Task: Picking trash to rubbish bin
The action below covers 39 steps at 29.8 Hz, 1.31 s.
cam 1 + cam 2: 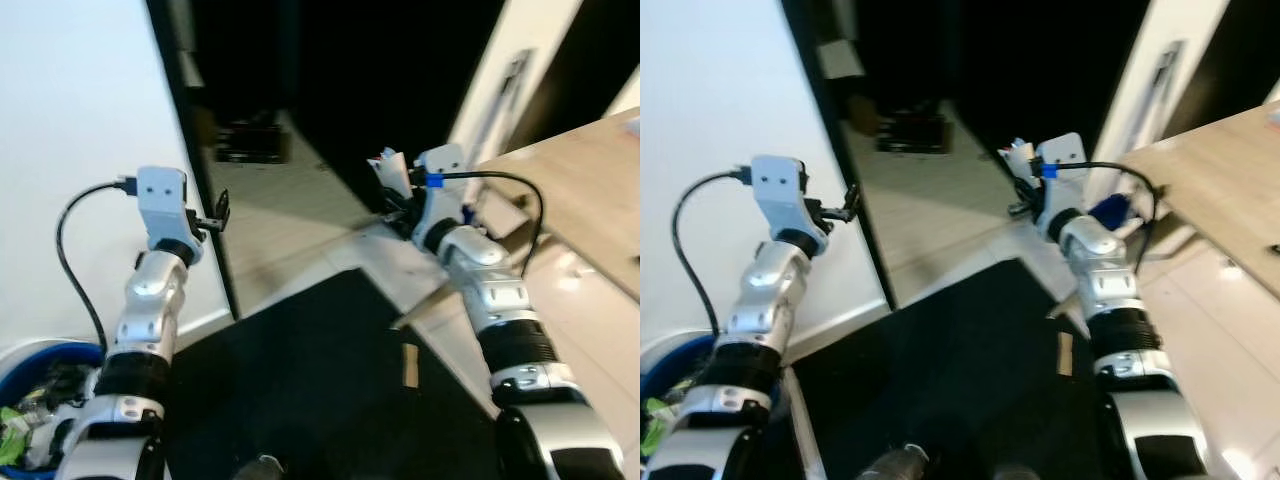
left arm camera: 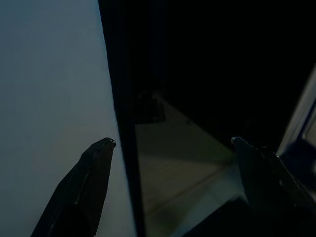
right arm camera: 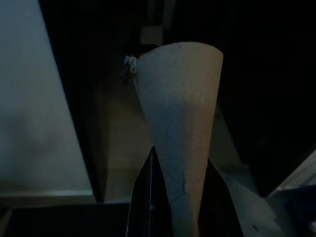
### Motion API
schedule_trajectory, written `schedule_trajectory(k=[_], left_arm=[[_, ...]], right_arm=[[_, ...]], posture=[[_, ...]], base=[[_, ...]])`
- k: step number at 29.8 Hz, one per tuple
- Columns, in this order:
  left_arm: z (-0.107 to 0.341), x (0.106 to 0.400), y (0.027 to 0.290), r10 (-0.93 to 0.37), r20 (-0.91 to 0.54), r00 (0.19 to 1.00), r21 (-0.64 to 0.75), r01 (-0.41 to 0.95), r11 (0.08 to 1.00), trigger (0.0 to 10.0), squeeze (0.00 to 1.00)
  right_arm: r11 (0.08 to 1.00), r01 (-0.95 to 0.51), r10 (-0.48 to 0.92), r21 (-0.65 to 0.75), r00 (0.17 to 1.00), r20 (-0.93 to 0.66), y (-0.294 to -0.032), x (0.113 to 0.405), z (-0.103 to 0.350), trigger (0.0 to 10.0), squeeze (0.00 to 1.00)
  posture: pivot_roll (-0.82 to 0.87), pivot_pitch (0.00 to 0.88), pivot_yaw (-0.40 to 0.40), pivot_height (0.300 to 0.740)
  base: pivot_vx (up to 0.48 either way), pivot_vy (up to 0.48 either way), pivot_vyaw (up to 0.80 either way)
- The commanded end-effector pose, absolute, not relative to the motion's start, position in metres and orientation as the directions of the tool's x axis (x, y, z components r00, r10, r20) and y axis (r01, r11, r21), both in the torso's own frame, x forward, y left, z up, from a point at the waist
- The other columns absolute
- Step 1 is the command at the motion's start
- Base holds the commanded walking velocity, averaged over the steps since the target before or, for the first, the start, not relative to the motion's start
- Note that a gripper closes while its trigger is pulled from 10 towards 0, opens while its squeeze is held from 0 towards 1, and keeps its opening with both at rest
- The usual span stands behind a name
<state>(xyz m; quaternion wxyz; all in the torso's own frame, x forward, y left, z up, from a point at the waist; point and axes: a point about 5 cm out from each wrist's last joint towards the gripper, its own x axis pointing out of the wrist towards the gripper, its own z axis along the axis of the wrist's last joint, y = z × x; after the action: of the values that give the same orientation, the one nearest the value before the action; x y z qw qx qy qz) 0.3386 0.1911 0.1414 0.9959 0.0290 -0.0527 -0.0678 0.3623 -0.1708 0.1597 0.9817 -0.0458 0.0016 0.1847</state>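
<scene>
cardboard tube (image 3: 180,128) x1, pinched by r pincer (image 1: 392,196) | l pincer (image 2: 173,148) spread | bin (image 1: 40,360) x1

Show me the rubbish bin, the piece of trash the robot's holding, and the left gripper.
rubbish bin (image 1: 20,362): left eye view, blue rim.
cardboard cone (image 3: 180,113): right wrist view, mid-body.
left gripper (image 2: 173,143): left wrist view, between the open fingertips.

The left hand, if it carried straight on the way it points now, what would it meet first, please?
Probably the dark door edge, which sits between the open fingers of the left hand beside the white wall. Depth is unclear, so it might slip past into the dark room.
</scene>
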Motion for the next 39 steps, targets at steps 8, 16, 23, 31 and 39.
schedule_trajectory(k=[8,16,23,31,39], left_arm=[[0.149,0.310,0.190,-0.203,0.168,0.965,0.109,0.186,0.976,10.0,0.00],[0.158,0.300,0.191,-0.209,0.194,0.958,0.114,0.190,0.975,10.0,0.00],[0.166,0.308,0.184,-0.201,0.231,0.952,0.037,0.198,0.979,10.0,0.00],[0.155,0.285,0.136,-0.355,0.235,0.905,-0.110,0.387,0.915,10.0,0.00],[0.155,0.286,0.134,-0.378,0.243,0.893,-0.095,0.410,0.907,10.0,0.00]], right_arm=[[0.906,-0.421,0.422,-0.040,0.891,0.167,-0.172,0.328,0.181,10.0,0.00],[0.912,-0.410,0.404,-0.009,0.895,0.187,-0.171,0.321,0.184,10.0,0.00],[0.896,-0.444,0.433,0.008,0.877,0.207,-0.158,0.310,0.183,10.0,0.00],[0.886,-0.462,0.451,0.032,0.877,0.166,-0.155,0.298,0.167,10.0,0.00],[0.896,-0.443,0.432,0.030,0.886,0.168,-0.166,0.300,0.168,10.0,0.00]], posture=[[-0.03,0.000,-0.013,0.740],[-0.01,0.000,-0.011,0.740],[-0.05,0.000,-0.006,0.740],[-0.04,0.000,-0.032,0.740],[-0.04,0.000,-0.043,0.740]], base=[[0.000,0.000,0.70],[0.000,0.000,0.69],[0.000,0.000,0.69],[0.000,0.000,0.69],[0.000,0.000,0.67]])
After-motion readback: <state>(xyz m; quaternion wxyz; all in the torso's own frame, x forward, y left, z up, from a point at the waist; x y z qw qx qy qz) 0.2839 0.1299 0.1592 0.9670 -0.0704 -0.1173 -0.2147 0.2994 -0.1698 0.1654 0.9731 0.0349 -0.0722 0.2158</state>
